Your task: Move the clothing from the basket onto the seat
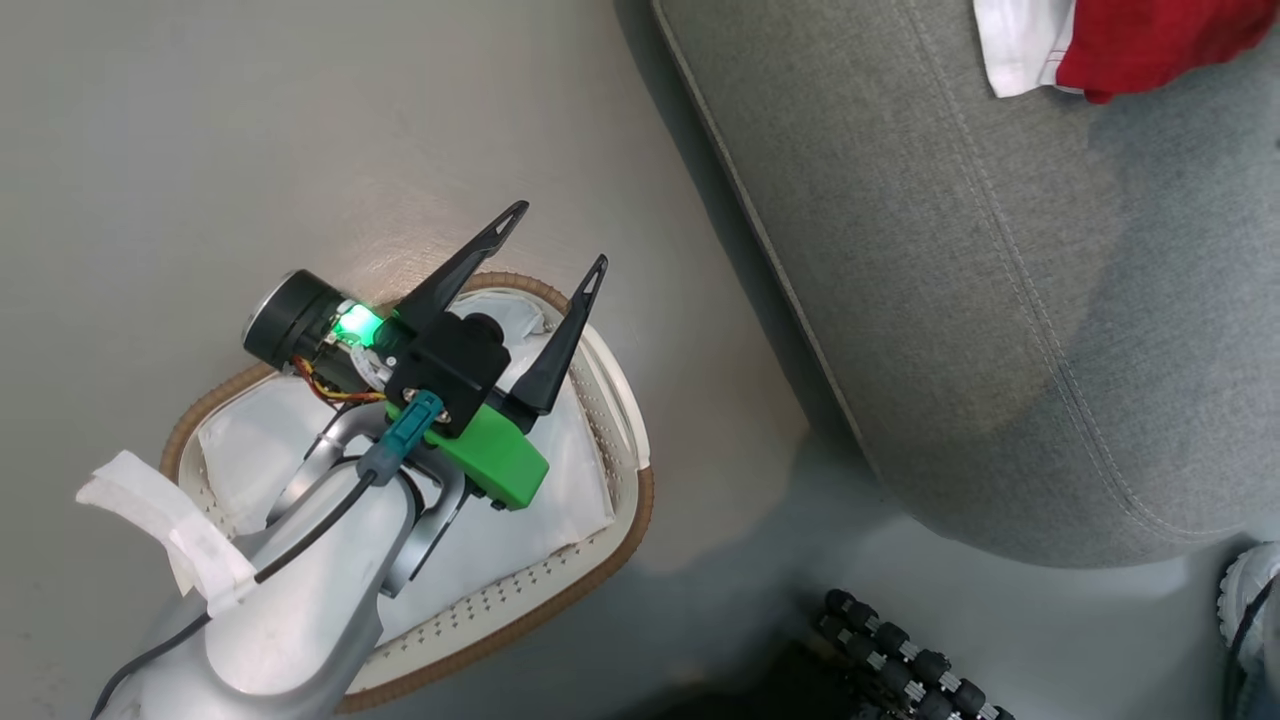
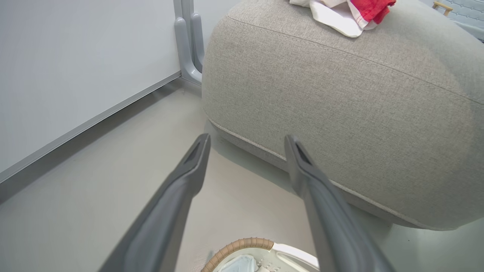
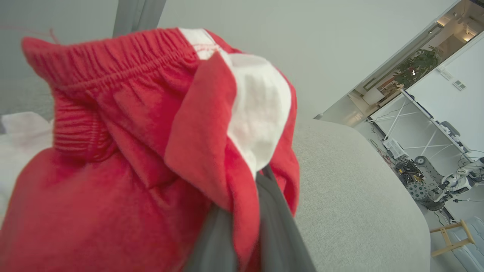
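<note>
The basket (image 1: pixel 645 505) stands on the floor at the lower left, and inside it I see just its white liner (image 1: pixel 570 470). My left gripper (image 1: pixel 557 238) hovers over the basket's far rim, open with nothing between its fingers. In the left wrist view the left gripper (image 2: pixel 247 139) points at the side of the seat (image 2: pixel 340 98), with the basket rim (image 2: pixel 242 244) below. Red and white clothing (image 1: pixel 1140 40) lies on the seat (image 1: pixel 1000 280). My right gripper (image 3: pixel 259 181) is shut on red clothing (image 3: pixel 124 151) with an elastic waistband, held above the seat (image 3: pixel 351 196).
A wall with a baseboard and a grey post (image 2: pixel 187 49) stand to the left of the seat. Black rollers (image 1: pixel 900 660) of my base show at the bottom. Lab equipment and a wooden stool (image 3: pixel 450 234) lie beyond the seat.
</note>
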`<state>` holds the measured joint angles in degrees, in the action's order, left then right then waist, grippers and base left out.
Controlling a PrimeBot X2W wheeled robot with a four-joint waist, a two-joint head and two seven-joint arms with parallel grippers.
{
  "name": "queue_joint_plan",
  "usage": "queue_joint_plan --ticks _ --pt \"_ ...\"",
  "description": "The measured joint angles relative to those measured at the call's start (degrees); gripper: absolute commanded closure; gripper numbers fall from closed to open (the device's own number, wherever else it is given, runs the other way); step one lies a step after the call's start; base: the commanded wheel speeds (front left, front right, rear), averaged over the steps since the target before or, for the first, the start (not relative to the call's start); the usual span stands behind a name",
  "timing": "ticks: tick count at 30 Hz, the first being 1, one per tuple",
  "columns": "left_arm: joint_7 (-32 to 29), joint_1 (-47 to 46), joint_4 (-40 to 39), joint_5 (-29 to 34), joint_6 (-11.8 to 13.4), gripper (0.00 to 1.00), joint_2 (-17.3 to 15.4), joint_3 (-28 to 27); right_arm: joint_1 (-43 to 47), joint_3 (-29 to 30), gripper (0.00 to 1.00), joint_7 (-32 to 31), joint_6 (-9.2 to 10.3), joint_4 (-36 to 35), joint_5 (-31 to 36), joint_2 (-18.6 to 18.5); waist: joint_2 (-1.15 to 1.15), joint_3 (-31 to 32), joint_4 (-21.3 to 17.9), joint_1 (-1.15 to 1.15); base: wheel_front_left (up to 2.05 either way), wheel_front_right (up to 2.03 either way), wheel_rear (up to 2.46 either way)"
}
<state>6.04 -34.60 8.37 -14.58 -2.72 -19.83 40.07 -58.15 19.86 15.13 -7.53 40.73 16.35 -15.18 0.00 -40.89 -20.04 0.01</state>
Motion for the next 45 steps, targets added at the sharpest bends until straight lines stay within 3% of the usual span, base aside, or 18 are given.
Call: queue_joint_plan --ticks 12,25,37,45 --pt "3.6 2.0 3.0 -2.8 1.1 0.00 1.7 -0.4 12.6 -3.4 0.00 0.0 0.01 -7.2 -3.5 2.3 0.00 5.9 -0.4 0.00 0.00 0.00 0.00" --pt "8.7 7.9 10.4 -7.9 2.0 0.00 7.3 -3.9 16.7 -9.3 0.00 0.0 0.00 -8.6 -6.2 -0.4 0.00 17.6 2.9 -0.01 0.00 0.00 0.00" --pt "9.1 18.1 7.5 -7.2 4.7 0.00 10.2 -17.8 21.2 -15.0 0.00 0.0 0.01 -9.7 -10.4 4.0 0.00 26.7 11.8 -0.01 0.00 0.00 0.00" --pt "9.1 26.5 4.4 -5.7 5.2 0.00 11.9 -29.0 29.0 -18.0 0.00 0.0 0.01 -13.5 -14.0 10.0 0.00 31.6 18.4 -0.01 0.00 0.00 0.00"
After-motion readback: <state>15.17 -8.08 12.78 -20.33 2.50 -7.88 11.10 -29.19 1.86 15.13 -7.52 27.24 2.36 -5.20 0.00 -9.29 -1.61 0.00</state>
